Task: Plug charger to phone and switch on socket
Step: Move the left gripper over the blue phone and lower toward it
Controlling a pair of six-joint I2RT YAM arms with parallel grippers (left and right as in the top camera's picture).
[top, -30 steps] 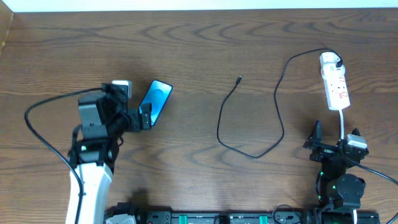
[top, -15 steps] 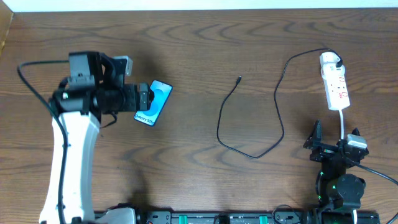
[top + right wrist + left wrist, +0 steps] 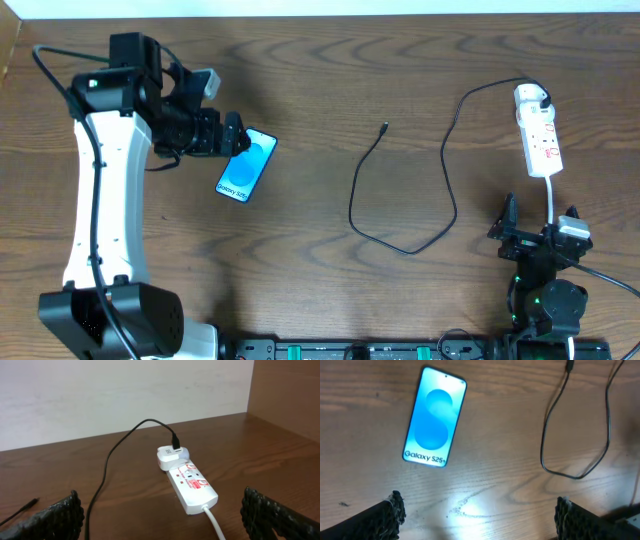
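Note:
The phone [image 3: 246, 166] lies flat on the wooden table, screen lit blue; it also shows in the left wrist view [image 3: 435, 424]. My left gripper [image 3: 237, 136] hovers open and empty by the phone's upper left edge, its fingers [image 3: 477, 517] spread wide over bare wood. The charger's black cable [image 3: 400, 247] loops across the middle of the table, with its plug tip [image 3: 385, 127] lying free. Its white plug head [image 3: 530, 96] sits in the socket [image 3: 541, 142]. My right gripper [image 3: 538, 225] is open and empty just short of the socket [image 3: 192, 485].
The socket's white cord [image 3: 553, 200] runs from the strip toward my right gripper. A white wall [image 3: 125, 395] borders the table's far edge. The cable loop [image 3: 570, 467] lies to the right of the phone.
My left arm has risen a little, and its gripper moved off the phone's lower end to its upper left edge. The phone lies uncovered. The right arm has not moved.

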